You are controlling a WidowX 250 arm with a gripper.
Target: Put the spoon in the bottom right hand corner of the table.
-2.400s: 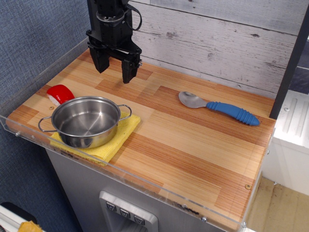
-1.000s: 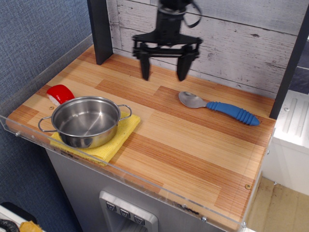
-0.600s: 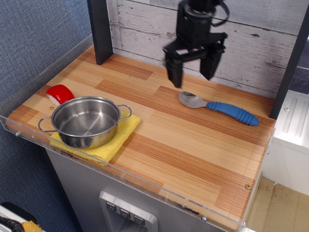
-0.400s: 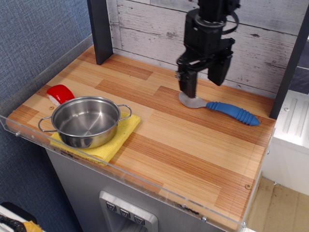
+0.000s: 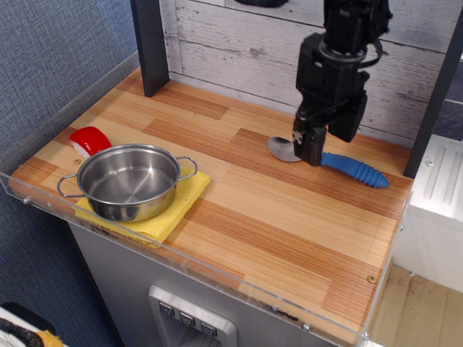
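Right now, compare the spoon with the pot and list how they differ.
The spoon lies flat on the bare table at the back right; the pot stands upright on a yellow cloth at the front left. The spoon has a blue handle; the pot is all metal. Both have shiny silver bowls.

A steel pot (image 5: 128, 181) sits on a yellow cloth (image 5: 168, 210), a red object (image 5: 89, 139) just behind it.
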